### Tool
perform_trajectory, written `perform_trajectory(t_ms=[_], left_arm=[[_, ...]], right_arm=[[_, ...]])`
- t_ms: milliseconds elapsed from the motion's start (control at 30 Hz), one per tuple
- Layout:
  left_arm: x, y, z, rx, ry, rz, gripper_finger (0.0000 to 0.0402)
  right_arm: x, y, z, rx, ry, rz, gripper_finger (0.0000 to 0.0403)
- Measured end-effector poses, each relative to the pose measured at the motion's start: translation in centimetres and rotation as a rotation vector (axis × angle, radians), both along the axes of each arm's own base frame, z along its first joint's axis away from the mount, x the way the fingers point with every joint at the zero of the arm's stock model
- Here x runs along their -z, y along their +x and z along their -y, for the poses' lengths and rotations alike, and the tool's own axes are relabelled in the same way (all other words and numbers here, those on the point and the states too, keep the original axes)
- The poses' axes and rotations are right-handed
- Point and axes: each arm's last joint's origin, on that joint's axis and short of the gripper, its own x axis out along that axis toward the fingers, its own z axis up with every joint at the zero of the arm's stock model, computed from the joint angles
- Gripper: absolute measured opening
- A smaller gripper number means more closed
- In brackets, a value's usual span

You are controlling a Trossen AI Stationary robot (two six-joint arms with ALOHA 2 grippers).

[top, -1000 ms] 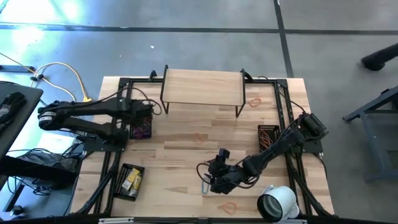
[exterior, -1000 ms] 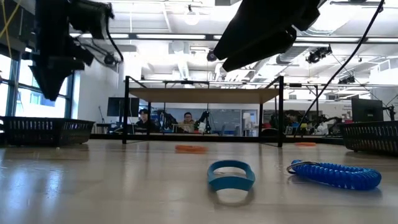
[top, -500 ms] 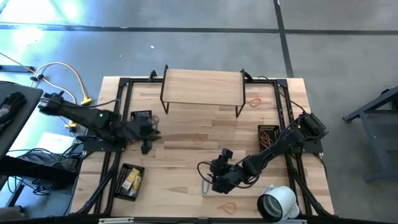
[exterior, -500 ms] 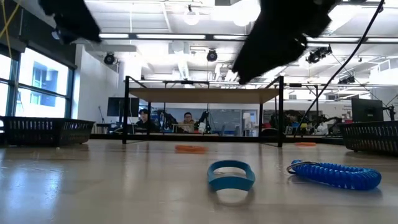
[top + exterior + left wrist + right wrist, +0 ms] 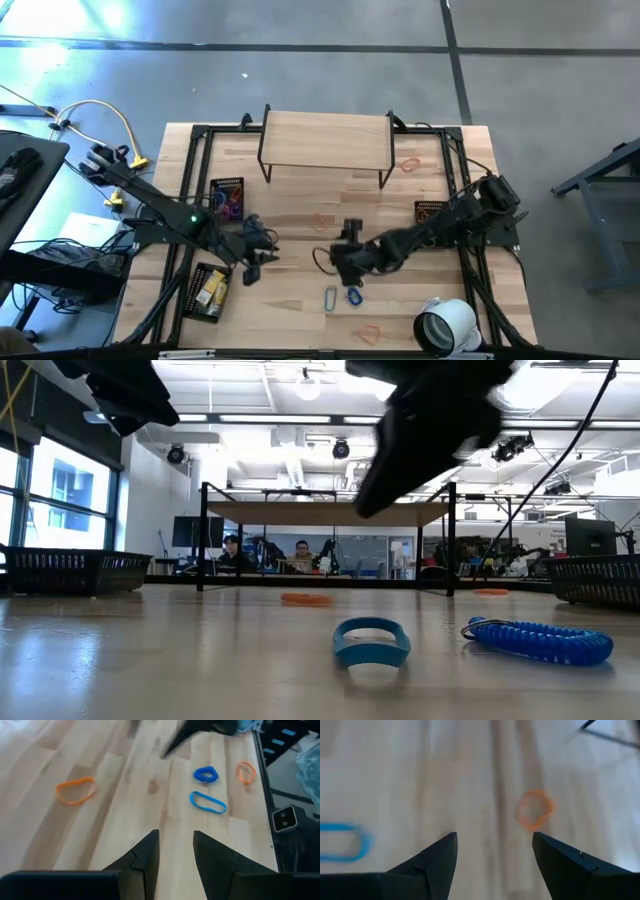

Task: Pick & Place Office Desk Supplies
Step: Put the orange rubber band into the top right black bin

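Both claws hang above the wooden table [image 5: 300, 215] with nothing between their fingers. The left claw [image 5: 250, 268] is over the table's left-centre, just right of the black mesh basket [image 5: 210, 291] with the yellow-and-white packets [image 5: 208, 288]; in the left wrist view its fingers [image 5: 145, 857] stand slightly apart with bare wood in the gap. The right claw [image 5: 344, 262] is over the table's middle, its fingers [image 5: 440, 857] spread wide, empty.

A blue loop [image 5: 353, 296] and a light-blue oval loop [image 5: 330, 298] lie side by side on the wood just in front of the right claw. In the low view a flat blue loop [image 5: 371, 641] lies near a blue coiled loop [image 5: 537, 640]. Thin orange bands lie scattered: one near the front edge [image 5: 367, 333], one mid-table [image 5: 320, 221], one by the far right rail [image 5: 408, 163]. A second basket [image 5: 226, 197] holds purple and blue loops; a third [image 5: 432, 212] holds orange bands. A large white open container [image 5: 445, 326] sits at the front right corner.
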Motion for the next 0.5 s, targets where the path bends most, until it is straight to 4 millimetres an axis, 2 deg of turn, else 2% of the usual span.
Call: perform_trajectory(t_ms=[100, 233, 433, 500], left_arm=[[0.4, 0.5, 0.7, 0.032, 0.011, 0.012, 0.0115], [0.5, 0.5, 1.0, 0.045, 0.013, 0.013, 0.0115], [0.4, 0.2, 1.4, 0.065, 0.012, 0.012, 0.0115], [0.4, 0.1, 1.5, 0.072, 0.012, 0.012, 0.0115]], right_arm=[[0.1, 1.2, 1.8, 0.018, 0.008, 0.027, 0.0247], [0.3, 2.6, 4.3, 0.040, 0.113, 0.055, 0.0247], [2.3, 4.6, 6.9, 0.082, 0.196, 0.077, 0.0247], [3.2, 4.5, 7.3, 0.076, 0.181, 0.033, 0.0247]])
